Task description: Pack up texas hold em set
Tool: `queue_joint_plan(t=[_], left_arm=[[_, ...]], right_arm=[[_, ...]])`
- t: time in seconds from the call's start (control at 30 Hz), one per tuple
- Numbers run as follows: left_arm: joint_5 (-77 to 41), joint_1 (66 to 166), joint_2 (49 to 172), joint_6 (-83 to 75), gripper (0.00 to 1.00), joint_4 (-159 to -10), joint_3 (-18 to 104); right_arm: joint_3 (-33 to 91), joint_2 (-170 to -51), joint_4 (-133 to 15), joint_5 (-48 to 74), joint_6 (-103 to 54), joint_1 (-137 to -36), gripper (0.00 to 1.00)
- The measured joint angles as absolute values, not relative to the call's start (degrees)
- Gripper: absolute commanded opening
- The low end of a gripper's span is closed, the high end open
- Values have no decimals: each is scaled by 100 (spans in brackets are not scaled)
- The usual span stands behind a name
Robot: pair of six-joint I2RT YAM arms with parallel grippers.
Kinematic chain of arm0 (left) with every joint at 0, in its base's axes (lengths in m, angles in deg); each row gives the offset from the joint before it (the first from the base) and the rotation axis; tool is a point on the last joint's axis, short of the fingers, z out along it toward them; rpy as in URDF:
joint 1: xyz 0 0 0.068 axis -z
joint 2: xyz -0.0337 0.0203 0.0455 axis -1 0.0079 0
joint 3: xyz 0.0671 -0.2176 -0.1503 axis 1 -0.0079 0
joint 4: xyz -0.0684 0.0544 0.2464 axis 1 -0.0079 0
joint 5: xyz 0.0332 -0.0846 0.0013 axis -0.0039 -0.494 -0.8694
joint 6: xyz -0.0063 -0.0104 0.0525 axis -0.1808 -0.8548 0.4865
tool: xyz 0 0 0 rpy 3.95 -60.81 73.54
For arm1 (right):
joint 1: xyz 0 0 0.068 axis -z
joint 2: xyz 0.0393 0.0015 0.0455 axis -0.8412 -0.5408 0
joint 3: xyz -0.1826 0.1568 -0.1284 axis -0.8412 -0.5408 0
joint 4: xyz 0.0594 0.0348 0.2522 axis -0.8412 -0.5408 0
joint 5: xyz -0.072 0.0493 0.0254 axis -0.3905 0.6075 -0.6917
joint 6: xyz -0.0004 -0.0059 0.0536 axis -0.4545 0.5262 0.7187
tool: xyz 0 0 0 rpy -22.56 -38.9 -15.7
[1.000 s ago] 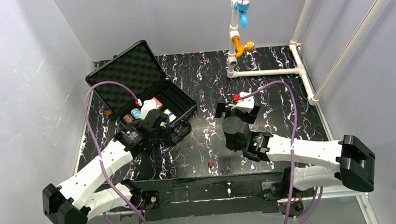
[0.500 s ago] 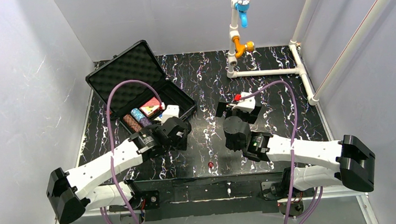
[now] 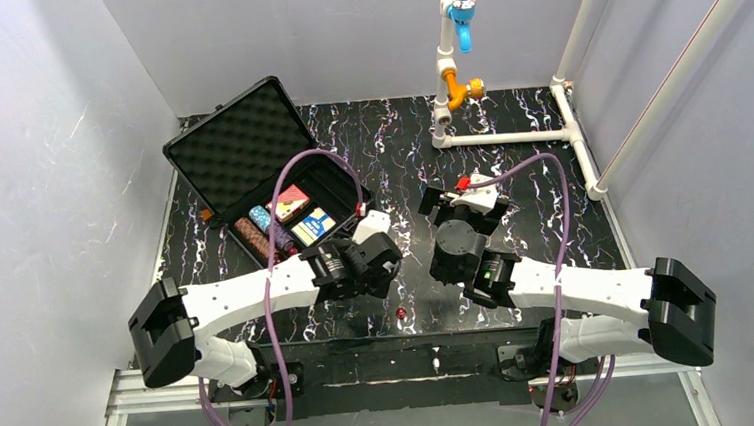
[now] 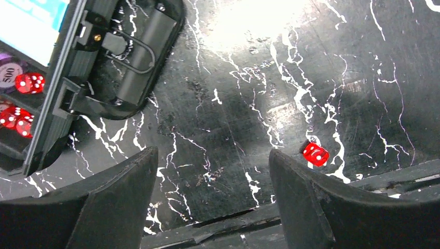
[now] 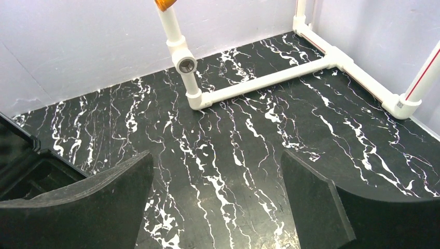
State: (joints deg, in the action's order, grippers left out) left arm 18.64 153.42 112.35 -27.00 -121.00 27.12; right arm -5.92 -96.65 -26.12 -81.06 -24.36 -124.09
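- Marbled tabletop surface (image 3: 553, 211): black, streaked with white veins and fainter purple ones.
- Rectangular hard case (image 3: 349, 187): black all over; its egg-crate foam lid lining (image 3: 238, 147) is black too, in a dimpled grid.
- Red card box (image 3: 290, 203): red with a pale patterned face.
- Blue card box (image 3: 314, 224): blue with yellow and white.
- Chip stacks: brown chip stack (image 3: 249, 234), blue chip stack (image 3: 261, 217) flecked white, purple chip stack (image 3: 281, 237).
- Small red die (image 4: 315, 154): red, white pips; the dice in the case (image 4: 29, 83) match.
- Pipe frame (image 3: 508, 138): white, with a blue fitting (image 3: 460, 12) and an orange fitting (image 3: 463, 91).
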Motion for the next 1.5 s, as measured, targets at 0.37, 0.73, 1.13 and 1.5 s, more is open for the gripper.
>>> queue_joint_plan(t=[0.37,0.73,1.13,1.5], left_arm=[[1720,15714,11901,-2554,75,-11824,2902],[1261,16022,12236,-2512,68,-11529,2978],[516,16166,12614,-2245,51,-11243,2976],[378,16168,13023,-2116,45,-11099,2978]], right_arm=[[-590,-9619,-3267,-8148,-1588,-12365,100],[-590,-9619,-3541,-8150,-1275,-12365,100],[-588,-9619,-3635,-8148,-1155,-12324,100],[-588,-9619,-3759,-8152,-1052,-12328,100]])
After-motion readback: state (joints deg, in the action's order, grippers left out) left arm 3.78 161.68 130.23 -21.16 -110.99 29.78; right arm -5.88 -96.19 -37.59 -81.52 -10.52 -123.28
